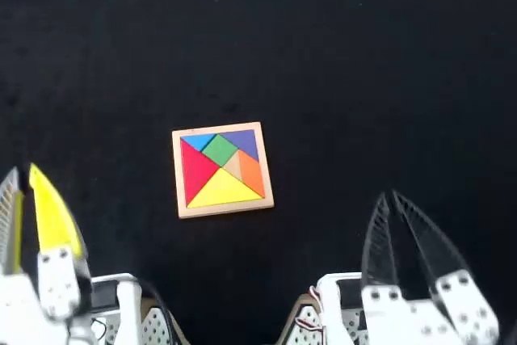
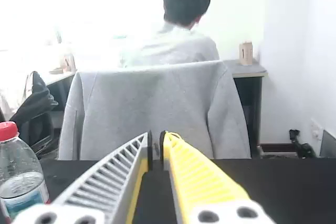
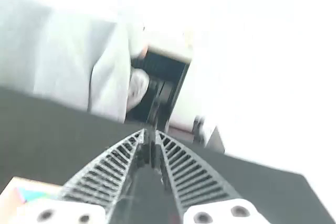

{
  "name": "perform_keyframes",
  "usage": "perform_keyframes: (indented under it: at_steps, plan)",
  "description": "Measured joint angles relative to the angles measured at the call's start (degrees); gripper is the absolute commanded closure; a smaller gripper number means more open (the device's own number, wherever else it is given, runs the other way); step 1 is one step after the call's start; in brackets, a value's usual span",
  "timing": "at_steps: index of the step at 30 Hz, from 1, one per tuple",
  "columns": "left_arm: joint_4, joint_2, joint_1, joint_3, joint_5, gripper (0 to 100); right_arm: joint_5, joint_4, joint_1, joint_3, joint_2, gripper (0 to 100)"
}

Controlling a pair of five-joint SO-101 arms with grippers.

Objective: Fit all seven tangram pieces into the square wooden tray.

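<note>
- The table (image 1: 363, 78) is covered in black cloth, which I judge gives enough friction to stop a light tray sliding.
- The tray (image 1: 177, 175) lies flat mid-table, well ahead of both arms. It looks like light, stiff wood, and I'd take it by the raised rim.
- The left gripper (image 1: 22, 171) sits at the near left edge with its white and yellow fingers closed tip to tip. It holds nothing.
- The right gripper (image 1: 388, 197) sits at the near right, its black fingers also closed and empty.
- The red triangle (image 1: 196, 170) and yellow triangle (image 1: 224, 191) fill the tray's left and near parts.
- The orange parallelogram (image 1: 251, 173), purple piece (image 1: 244, 143) and green square (image 1: 219, 149) sit along the right and far parts.
- The blue triangle (image 1: 196, 142) and tan triangle (image 1: 233, 166) fill the remaining gaps.
- All seven appear seated. I judge them thin, rigid and smooth, and packed too tightly to leave an edge to pinch.
</note>
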Motion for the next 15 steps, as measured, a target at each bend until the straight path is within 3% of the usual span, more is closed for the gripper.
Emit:
perform_keyframes:
  at_steps: [4,7,15]
  plan:
    - [3.25,-6.24,5.63,-0.18,-0.09,94,0.0,-3.08,-0.26,4.92,-9.05,98.7]
    - [9.14,-6.33,8.62,-1.58,0.09,94,0.0,0.62,-0.09,6.42,-9.23,98.7]
    - [20.75,-6.33,9.93,-12.13,0.09,93,0.0,5.98,0.0,3.96,-9.23,98.7]
